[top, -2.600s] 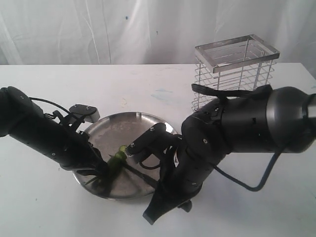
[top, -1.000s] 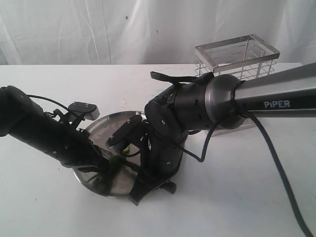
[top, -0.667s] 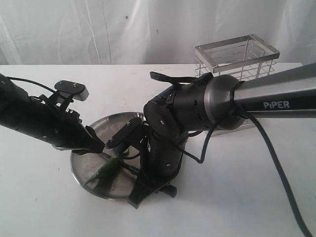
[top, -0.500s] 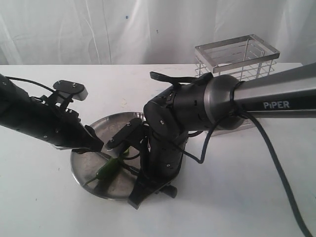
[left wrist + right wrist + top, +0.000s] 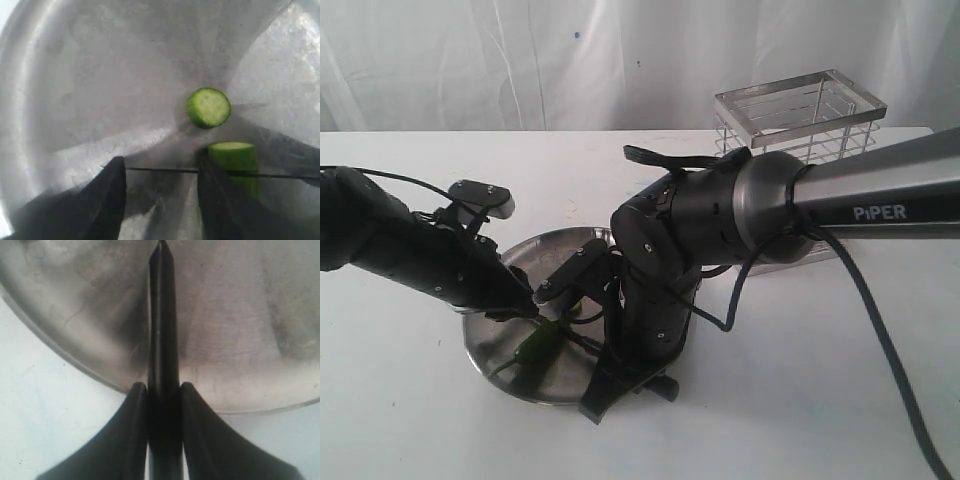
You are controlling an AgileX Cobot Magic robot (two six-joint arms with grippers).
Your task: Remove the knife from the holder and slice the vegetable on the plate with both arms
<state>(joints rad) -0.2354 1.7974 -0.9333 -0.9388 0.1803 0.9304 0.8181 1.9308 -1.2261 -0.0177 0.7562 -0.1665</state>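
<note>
Lowered again, left pincer (image 5: 159, 200) spread over vegetable (image 5: 235, 160); right pincer (image 5: 163, 400) pinches half-hidden knife (image 5: 162, 330).

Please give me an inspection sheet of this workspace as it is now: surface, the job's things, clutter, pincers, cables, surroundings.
Surface: white table, faint stains.
Plate: steel plate at the table's middle.
Cucumber: cucumber lies on the plate; a cut round slice lies apart from the main piece.
Knife: black knife over the plate, blade crossing the cucumber in the left wrist view.
Holder: wire holder behind the right arm; no knife seen in it.
Clutter: nothing seen.
Left pincer: open, above the plate, holds nothing.
Right pincer: shut on the knife.
Cables: black cable hangs from the right arm.
Surroundings: white curtain behind.
</note>
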